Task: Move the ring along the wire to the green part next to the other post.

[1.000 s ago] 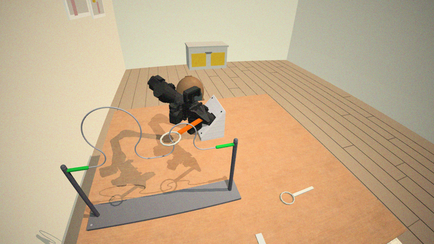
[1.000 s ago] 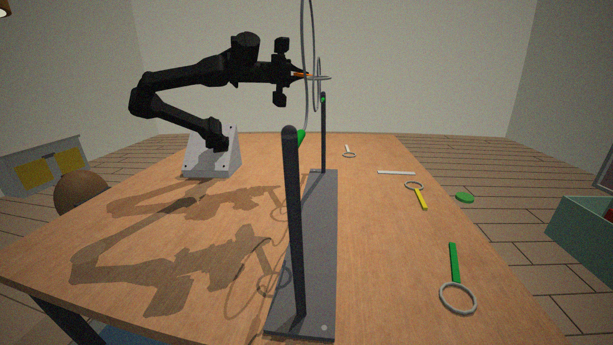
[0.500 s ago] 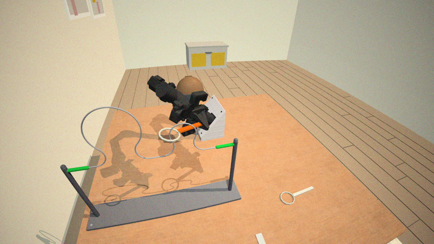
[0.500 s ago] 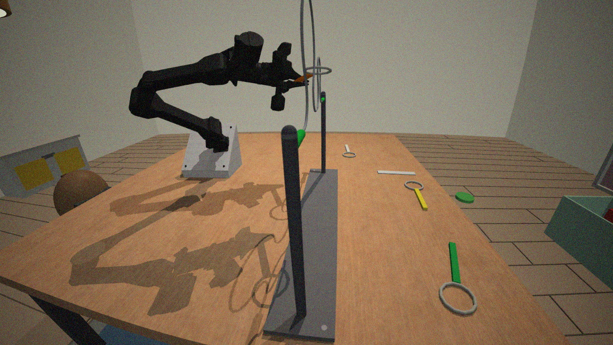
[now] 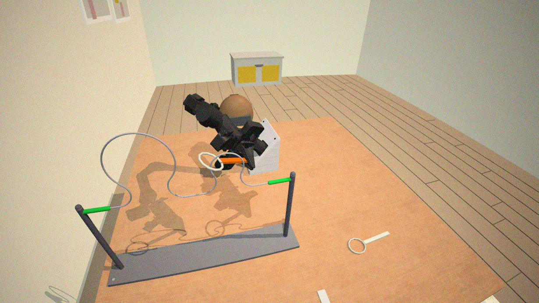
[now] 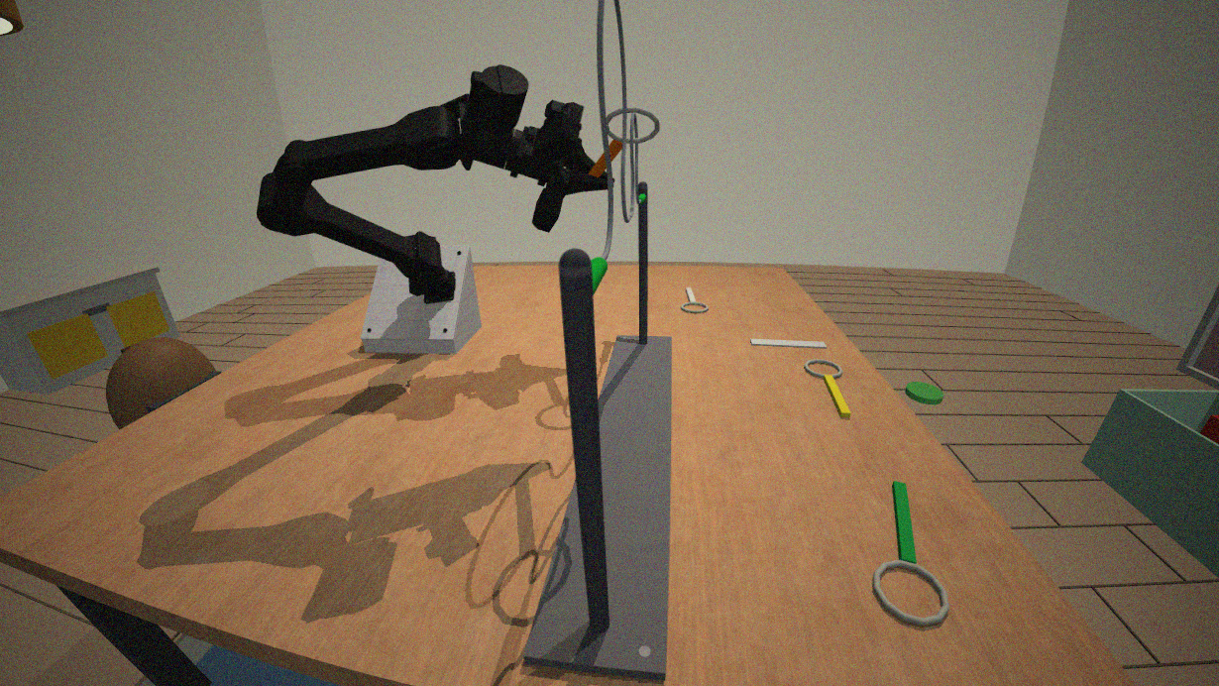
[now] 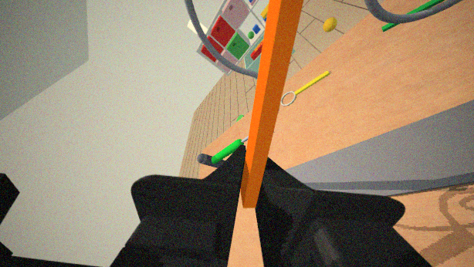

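Observation:
The pale ring (image 5: 207,153) (image 6: 657,125) is around the grey wire (image 5: 135,132) (image 7: 216,54) at the left flank of the small right-hand arch in the top view. Whether it touches the wire I cannot tell. My gripper (image 6: 602,173) (image 7: 247,150) is shut on the end of the orange handle (image 5: 231,160) (image 6: 607,159) (image 7: 270,89), on the robot-base side of the wire. The handle slants up to the ring in the exterior view. Green parts (image 5: 96,209) (image 5: 279,181) adjoin the left post (image 5: 99,237) and right post (image 5: 289,207). The ring is outside the wrist view.
The wire has a large arch at the left and a dip between the arches. The posts stand on a grey base plate (image 5: 210,250). A white-handled ring (image 5: 356,246), a yellow-handled ring (image 6: 836,397) and a green-handled ring (image 6: 905,521) lie on the table.

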Controlling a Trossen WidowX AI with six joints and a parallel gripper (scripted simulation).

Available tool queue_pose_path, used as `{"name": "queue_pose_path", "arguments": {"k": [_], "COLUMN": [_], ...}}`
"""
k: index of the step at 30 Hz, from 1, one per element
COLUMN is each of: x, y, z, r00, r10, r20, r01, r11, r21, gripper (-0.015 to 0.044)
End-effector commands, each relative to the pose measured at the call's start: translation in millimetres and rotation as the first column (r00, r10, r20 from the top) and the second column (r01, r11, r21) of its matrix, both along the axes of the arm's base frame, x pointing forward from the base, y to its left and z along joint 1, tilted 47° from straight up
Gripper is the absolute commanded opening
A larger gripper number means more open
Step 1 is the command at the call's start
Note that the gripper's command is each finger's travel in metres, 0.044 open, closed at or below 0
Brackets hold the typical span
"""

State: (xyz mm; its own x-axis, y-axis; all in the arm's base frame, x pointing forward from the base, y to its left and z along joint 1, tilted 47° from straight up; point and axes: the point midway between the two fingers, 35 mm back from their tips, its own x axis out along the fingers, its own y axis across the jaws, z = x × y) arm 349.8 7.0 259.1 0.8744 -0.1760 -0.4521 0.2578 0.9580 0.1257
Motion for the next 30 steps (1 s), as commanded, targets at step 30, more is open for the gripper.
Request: {"name": "queue_pose_path", "arguments": {"k": [30], "x": [-10.2], "y": [-56.6], "z": [9.5], "r00": [0.991], "r10": [-0.082], "r20": [-0.104], "r01": [-0.017], "r11": [0.701], "r21": [-0.713], "gripper": [-0.015]}}
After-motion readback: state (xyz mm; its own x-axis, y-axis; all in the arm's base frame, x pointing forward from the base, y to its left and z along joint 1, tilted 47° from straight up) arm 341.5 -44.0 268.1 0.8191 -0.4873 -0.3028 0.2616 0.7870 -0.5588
